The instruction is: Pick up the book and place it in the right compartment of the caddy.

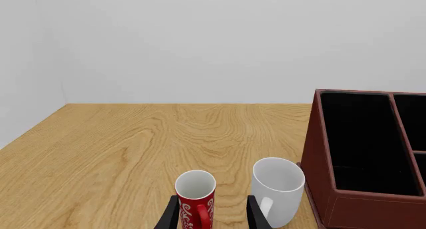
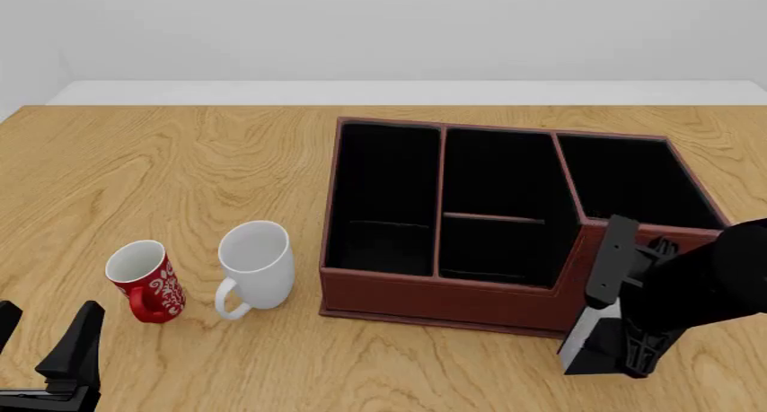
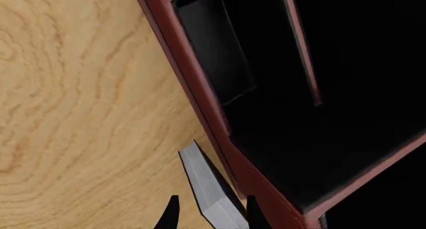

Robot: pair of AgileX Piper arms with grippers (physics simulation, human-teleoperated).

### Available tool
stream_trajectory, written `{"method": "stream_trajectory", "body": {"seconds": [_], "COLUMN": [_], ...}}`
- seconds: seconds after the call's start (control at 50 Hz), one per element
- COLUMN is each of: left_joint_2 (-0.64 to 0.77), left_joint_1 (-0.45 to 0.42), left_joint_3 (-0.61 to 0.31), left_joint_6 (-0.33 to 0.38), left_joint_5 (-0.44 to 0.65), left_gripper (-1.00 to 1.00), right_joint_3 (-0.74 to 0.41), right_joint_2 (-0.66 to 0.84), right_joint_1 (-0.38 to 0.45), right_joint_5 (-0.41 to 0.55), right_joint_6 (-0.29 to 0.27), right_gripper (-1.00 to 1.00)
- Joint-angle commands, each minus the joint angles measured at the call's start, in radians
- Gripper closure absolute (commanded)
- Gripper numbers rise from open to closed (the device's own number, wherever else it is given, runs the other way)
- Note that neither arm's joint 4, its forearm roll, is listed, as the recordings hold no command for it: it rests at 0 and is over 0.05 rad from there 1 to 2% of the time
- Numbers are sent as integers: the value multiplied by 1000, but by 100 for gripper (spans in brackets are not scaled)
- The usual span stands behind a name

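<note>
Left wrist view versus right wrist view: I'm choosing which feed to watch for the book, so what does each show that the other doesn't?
Only the left wrist view shows the red mug and the white mug, standing on the table ahead of the left gripper, whose open jaws hold nothing. Only the right wrist view shows the book, white page edge visible, between the jaws of the right gripper, close beside the caddy's outer wall. Both show the wooden tabletop and the caddy with its black interior.
</note>
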Motion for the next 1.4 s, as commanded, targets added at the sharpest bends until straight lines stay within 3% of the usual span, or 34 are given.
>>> {"method": "stream_trajectory", "body": {"seconds": [0.02, 0.22, 0.24, 0.58, 0.76, 0.94, 1.02, 1.4], "left_joint_2": [0, 0, 0, 0, 0, 0, 0, 0], "left_joint_1": [0, 0, 0, 0, 0, 0, 0, 0], "left_joint_3": [0, 0, 0, 0, 0, 0, 0, 0], "left_joint_6": [0, 0, 0, 0, 0, 0, 0, 0], "left_joint_5": [0, 0, 0, 0, 0, 0, 0, 0], "left_gripper": [-100, -100, -100, -100, -100, -100, -100, -100], "right_joint_3": [9, 17, 13, -26, -59, -73, -85, -153], "right_joint_2": [8, 16, 12, -16, -59, -76, -85, -124], "right_joint_1": [-27, -46, -33, 5, 92, 106, 148, 160], "right_joint_5": [-7, -20, -16, 31, 101, 131, 151, 238], "right_joint_6": [-18, -39, -27, -15, 34, 29, 63, 61], "right_gripper": [-100, -100, 100, 100, 100, 100, 100, 100]}}
